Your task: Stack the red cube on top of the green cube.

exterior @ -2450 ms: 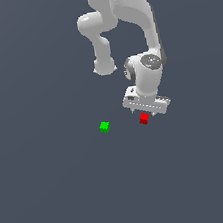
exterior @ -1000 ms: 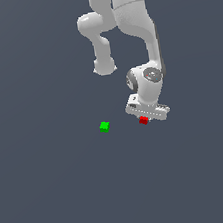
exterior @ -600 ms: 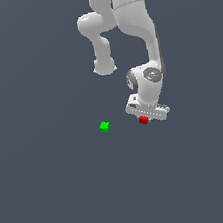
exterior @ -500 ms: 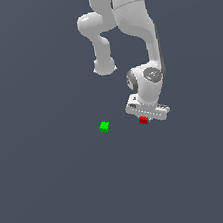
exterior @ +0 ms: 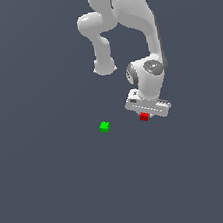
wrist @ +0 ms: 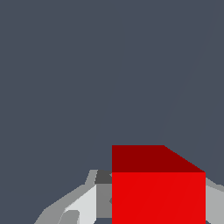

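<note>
The red cube (exterior: 144,116) sits between the fingers of my gripper (exterior: 145,118), under the white hand, right of centre in the exterior view. In the wrist view the red cube (wrist: 158,197) fills the space between the two fingers (wrist: 85,204), which press against its sides, so the gripper (wrist: 158,210) is shut on it. The green cube (exterior: 104,126) lies apart on the grey floor, to the exterior view's left of the red cube and about one hand-width away. The green cube is out of the wrist view.
The white arm (exterior: 143,38) rises behind and above the hand. A plain dark grey floor (exterior: 70,190) surrounds both cubes.
Since 2.5 s ago the hand has come down around the red cube. Over the last second it has clearly risen with the cube.
</note>
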{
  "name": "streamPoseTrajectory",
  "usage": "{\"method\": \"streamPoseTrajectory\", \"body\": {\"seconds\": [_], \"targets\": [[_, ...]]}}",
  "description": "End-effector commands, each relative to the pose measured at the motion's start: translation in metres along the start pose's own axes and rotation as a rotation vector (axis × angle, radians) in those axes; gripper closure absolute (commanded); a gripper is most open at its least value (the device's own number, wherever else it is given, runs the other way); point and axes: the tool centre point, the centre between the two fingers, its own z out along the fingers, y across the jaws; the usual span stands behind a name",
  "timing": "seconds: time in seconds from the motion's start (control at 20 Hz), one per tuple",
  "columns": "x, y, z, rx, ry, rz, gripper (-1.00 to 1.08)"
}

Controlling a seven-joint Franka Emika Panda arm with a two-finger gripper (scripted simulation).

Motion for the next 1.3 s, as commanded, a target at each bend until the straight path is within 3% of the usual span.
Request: {"method": "streamPoseTrajectory", "body": {"seconds": [0.0, 0.4, 0.8, 1.25], "targets": [[0.0, 0.0, -0.016, 0.001, 0.001, 0.0, 1.08], [0.0, 0.0, -0.059, 0.001, 0.001, 0.001, 1.08], [0.001, 0.001, -0.065, 0.001, 0.002, 0.001, 1.08], [0.02, 0.038, -0.055, 0.001, 0.002, 0.001, 1.08]]}}
